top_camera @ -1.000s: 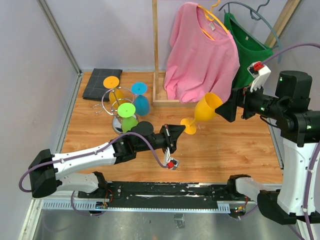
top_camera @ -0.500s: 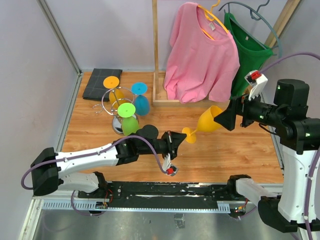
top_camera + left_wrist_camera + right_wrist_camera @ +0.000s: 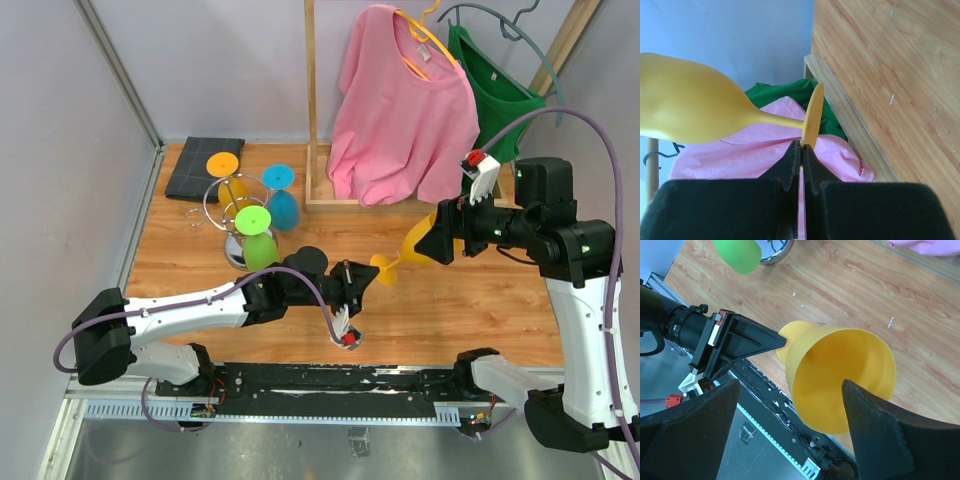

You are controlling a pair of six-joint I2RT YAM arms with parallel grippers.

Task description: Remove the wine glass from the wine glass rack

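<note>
Since the yellow wine glass [image 3: 415, 248] is already well clear of the wine glass rack [image 3: 212, 205], hanging in the air off to the rack's right and a bit nearer the arms, this looks to me like a handover. The left gripper [image 3: 356, 280] is pinched tight on the rim of the glass's foot, with the stem lying roughly level. The right gripper [image 3: 440, 240] stands spread with a pad on either side of the bowl, not yet gripping as far as I can see. To do it well, I'd want the right jaws to close gently around the widest part of the bowl and only then have the left let go, since a grip on the foot's edge could slip. Compared with a second ago, the glass sits lower and less tilted upward, further from the rack. The right arm has swung in and down over the bowl.
</note>
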